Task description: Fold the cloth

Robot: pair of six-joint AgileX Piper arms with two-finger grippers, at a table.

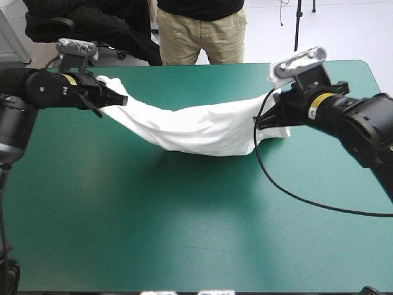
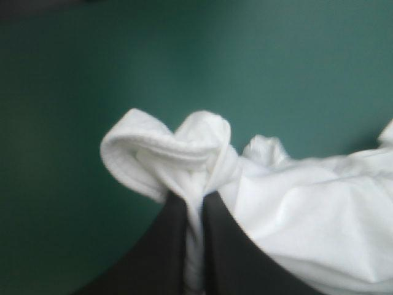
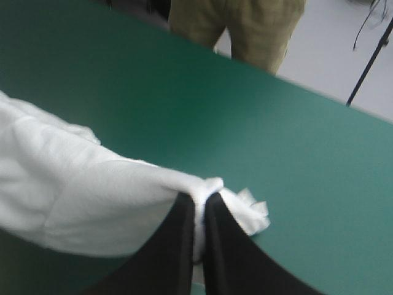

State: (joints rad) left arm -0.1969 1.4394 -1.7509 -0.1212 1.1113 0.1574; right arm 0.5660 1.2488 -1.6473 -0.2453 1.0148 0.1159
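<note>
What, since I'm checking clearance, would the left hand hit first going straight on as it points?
The T-shirt, bunched just ahead of the left hand gripping it; beyond, probably only the teal-green cover, depth unclear.

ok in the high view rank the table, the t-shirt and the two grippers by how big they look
1. table, filling most of the view.
2. T-shirt, stretched between the grippers.
3. left gripper and right gripper: both small and about alike, so no ranking between them.
</note>
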